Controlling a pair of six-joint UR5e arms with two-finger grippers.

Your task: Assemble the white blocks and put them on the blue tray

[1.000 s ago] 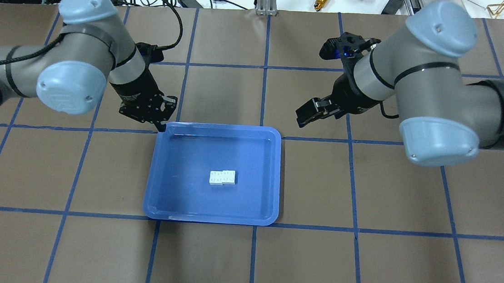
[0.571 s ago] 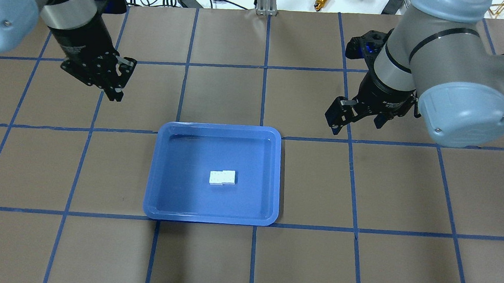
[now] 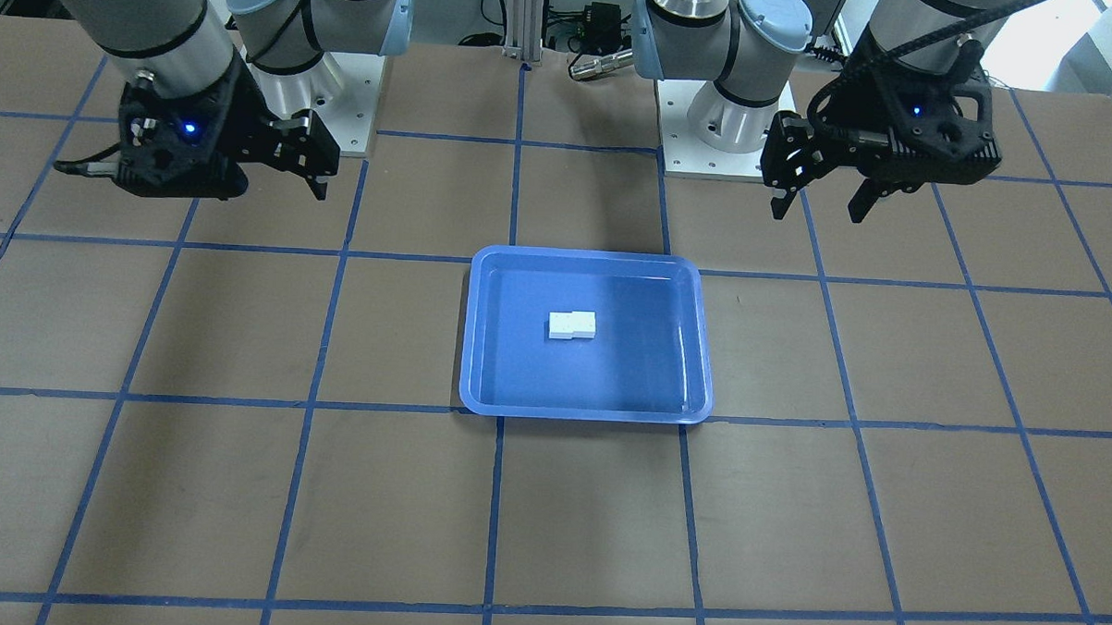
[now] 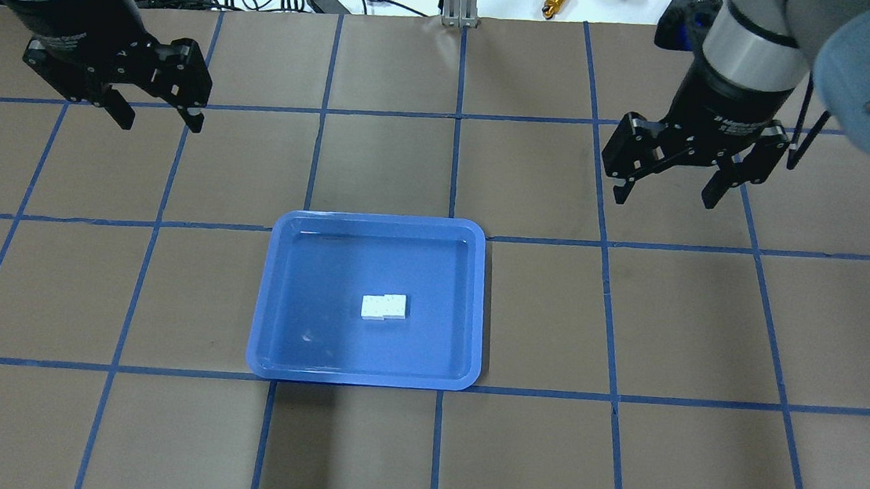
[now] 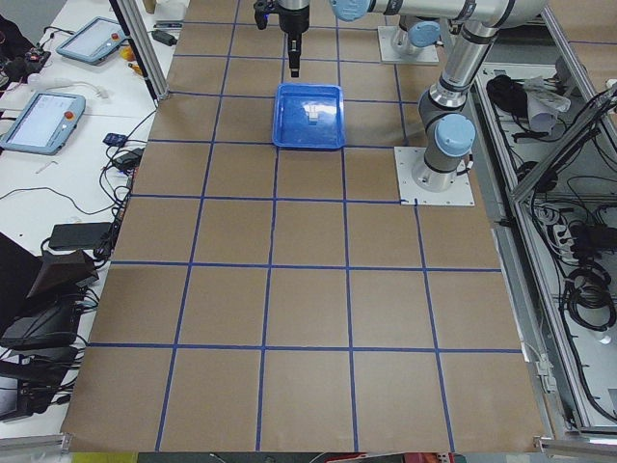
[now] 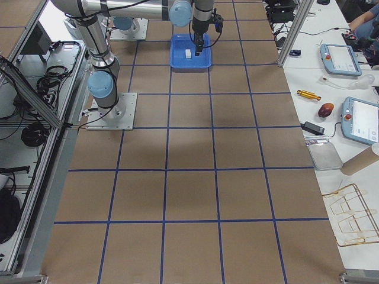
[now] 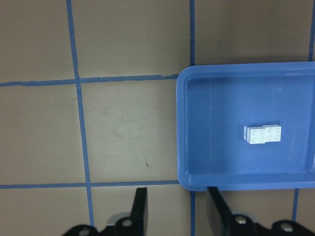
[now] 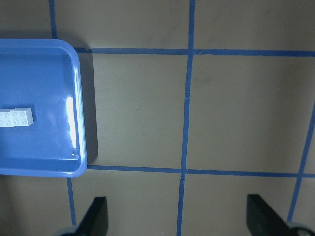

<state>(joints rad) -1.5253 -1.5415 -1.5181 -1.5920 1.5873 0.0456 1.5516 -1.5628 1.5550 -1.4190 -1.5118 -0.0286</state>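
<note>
You've got both arms pulled back off the blue tray (image 4: 379,217) now, left gripper (image 4: 160,123) and right gripper (image 4: 666,199) spread wide and empty, joined white blocks (image 4: 384,307) lying mid-tray, so the task looks done.

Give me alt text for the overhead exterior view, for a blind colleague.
Joined white blocks lie near the middle of the blue tray on a brown, blue-gridded table. The left end effector and right end effector hover open and empty, well clear of the tray on either side.
</note>
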